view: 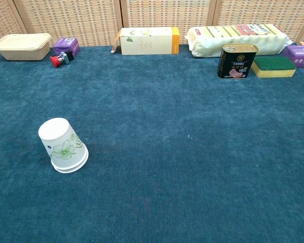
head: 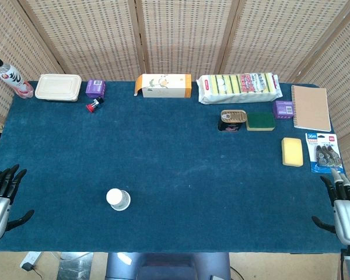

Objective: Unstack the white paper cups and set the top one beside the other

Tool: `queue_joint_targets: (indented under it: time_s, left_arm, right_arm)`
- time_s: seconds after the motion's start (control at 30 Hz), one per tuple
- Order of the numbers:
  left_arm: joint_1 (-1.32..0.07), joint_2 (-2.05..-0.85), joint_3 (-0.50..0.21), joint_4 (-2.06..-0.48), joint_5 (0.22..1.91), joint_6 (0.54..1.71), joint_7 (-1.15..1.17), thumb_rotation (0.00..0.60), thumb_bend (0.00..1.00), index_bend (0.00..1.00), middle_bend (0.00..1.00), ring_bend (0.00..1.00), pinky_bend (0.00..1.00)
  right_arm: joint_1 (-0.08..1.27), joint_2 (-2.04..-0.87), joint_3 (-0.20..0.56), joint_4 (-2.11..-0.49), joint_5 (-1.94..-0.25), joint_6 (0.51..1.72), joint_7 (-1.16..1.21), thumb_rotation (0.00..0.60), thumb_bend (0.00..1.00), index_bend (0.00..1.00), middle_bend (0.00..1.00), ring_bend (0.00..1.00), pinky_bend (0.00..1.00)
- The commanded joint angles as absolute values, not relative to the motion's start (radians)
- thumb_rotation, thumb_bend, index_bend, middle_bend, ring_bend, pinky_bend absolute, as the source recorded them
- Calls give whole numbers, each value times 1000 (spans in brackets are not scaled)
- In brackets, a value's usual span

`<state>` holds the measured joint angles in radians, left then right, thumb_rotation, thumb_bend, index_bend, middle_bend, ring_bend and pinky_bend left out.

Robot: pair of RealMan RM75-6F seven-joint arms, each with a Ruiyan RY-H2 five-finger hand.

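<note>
We see the stacked white paper cups (head: 118,199) standing upside down, rims on the blue cloth-covered table (head: 163,157), toward its near left part; in the chest view their green flower print faces us and two rims show at the bottom, so the cups are still nested. Our left hand (head: 1,198) hovers at the table's left edge with its fingers spread apart, holding nothing, well apart from the cups. Our right hand (head: 345,207) hovers at the right edge, fingers likewise apart and empty. Along the far side we note a drink bottle (head: 11,79), a beige lidded container (head: 58,87), a long white and orange box (head: 163,85), a pack of sponges (head: 239,87), a tin can (head: 233,119), a green scouring pad (head: 261,121) touching the can's side, a spiral notebook (head: 311,107) and a yellow sponge (head: 292,151)
</note>
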<state>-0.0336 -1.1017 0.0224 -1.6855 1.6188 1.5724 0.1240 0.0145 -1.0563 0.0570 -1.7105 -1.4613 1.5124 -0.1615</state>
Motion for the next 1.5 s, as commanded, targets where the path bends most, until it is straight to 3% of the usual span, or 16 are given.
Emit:
queue_joint_targets:
  time_s: [0.03, 0.33, 0.63, 0.93, 1.07, 1.37, 1.5]
  left_arm:
    - [-34, -1104, 24, -1685, 1621, 1568, 131, 600, 157, 0, 0, 0, 49]
    - [-79, -1114, 11, -1705, 1620, 1500, 144, 600, 156, 0, 0, 0, 49]
    - [-263, -1064, -14, -1873, 1581, 1199, 236, 600, 159, 0, 0, 0, 49]
    - [-397, -1077, -55, -1990, 1421, 995, 396, 600, 189, 0, 0, 0, 49]
    - [-432, -1105, -65, -2019, 1342, 970, 493, 600, 191, 17, 0, 0, 50]
    - [-496, -1177, -68, -2050, 1163, 975, 679, 600, 196, 169, 0, 0, 50]
    - [-524, -1205, -65, -2053, 1110, 984, 731, 600, 197, 179, 0, 0, 50]
  right_arm:
    - [13, -1053, 58, -1711, -1460, 1514, -156, 600, 0, 108, 0, 0, 0]
    - [4, -1084, 87, -1683, -1458, 1570, -160, 600, 0, 106, 0, 0, 0]
    - [-1, -1071, 84, -1690, -1459, 1567, -125, 600, 0, 106, 0, 0, 0]
    - [-5, -1061, 85, -1695, -1458, 1568, -108, 600, 0, 106, 0, 0, 0]
    - [-5, -1058, 84, -1695, -1459, 1565, -100, 600, 0, 106, 0, 0, 0]
    - [-9, -1046, 89, -1698, -1453, 1566, -73, 600, 0, 106, 0, 0, 0]
    - [-10, -1042, 89, -1699, -1452, 1564, -64, 600, 0, 106, 0, 0, 0]
